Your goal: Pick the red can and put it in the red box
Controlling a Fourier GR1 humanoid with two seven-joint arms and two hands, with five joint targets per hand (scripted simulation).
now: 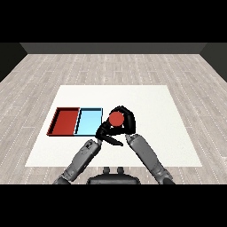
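We count one red can (116, 118), two trays and two hands on the white worktop (155, 106). The red tray (64, 121) and the blue tray (88, 122) lie side by side, touching, red on the left. The can sits just right of the blue tray, in neither tray, with the right hand (126, 116) curled round it. We see the left hand (104, 133) just below the can, fingers straight, holding nothing.

red can (116, 118) upright, held just right of light blue tray (88, 122), red tray (64, 121) leftmost
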